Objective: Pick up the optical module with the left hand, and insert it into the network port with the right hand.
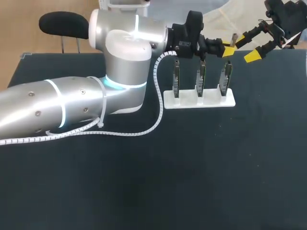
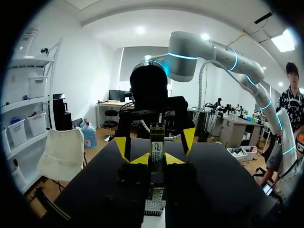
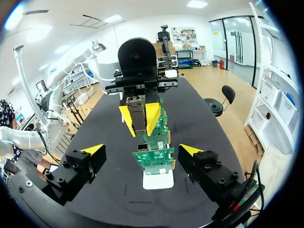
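A wide black table [image 1: 192, 167] carries everything. The thick silver left arm [image 1: 62, 108] with its glowing blue-white joint rings comes in from the left across the table, and a white spiral-wrapped cable [image 1: 156, 96] runs along it and loops down onto the tabletop. The slimmer silver right arm [image 2: 213, 47] arches in from the opposite side.

Towards the far side of the table stands a flat white plastic rack [image 1: 199, 99]. It holds three green printed-circuit network cards [image 1: 200, 79] upright in a row, each in its own slot.

The left arm's black gripper [image 2: 156, 159] hangs above the rack, over the card at the row's right end in the head view. Its two yellow fingertips are clamped from both sides on the small grey metal rectangular optical module [image 3: 137, 114], so the module is held in the air above the cards and touches none of them.

The right arm's black gripper [image 3: 142, 149] faces the left one from the other side of the rack. Its yellow-tipped fingers are spread wide and grip nothing. In the left wrist view they stand on either side of the held module, clear of it.
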Tool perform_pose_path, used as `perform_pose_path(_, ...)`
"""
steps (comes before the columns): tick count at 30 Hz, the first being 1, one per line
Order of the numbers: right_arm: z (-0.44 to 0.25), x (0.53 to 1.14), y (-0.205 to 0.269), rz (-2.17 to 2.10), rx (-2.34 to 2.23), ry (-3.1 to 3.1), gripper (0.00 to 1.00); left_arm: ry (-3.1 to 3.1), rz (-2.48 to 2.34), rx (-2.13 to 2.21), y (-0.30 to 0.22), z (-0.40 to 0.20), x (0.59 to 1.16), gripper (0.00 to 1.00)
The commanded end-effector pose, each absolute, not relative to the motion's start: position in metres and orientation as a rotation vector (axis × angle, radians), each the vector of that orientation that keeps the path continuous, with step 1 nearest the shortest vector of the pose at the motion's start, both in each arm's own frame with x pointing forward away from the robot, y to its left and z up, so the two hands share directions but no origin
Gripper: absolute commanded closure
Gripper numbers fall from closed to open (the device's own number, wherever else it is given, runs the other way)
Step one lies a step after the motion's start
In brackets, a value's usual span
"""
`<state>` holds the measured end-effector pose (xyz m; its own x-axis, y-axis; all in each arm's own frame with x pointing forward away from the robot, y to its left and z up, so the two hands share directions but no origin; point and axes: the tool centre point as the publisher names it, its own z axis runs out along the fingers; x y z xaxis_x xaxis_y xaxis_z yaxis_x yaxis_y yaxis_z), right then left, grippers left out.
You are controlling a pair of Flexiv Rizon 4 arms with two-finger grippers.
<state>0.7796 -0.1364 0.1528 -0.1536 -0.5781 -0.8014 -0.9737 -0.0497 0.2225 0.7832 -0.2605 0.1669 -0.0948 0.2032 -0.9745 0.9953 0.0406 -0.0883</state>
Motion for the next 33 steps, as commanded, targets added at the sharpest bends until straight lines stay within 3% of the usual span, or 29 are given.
perform_pose_path(1,0.153,0.776,-0.136,1.089,-1.64,1.758,0.0,1.447,-1.151,1.297,-0.262,0.167,0.786,1.0)
perform_pose_path(15,0.184,0.796,-0.15,0.952,-1.577,1.724,0.0,1.447,-1.151,1.297,-0.262,0.167,0.786,1.0)
perform_pose_path(33,0.211,0.791,-0.122,0.953,-1.598,1.641,0.0,1.447,-1.151,1.297,-0.262,0.167,0.786,1.0)
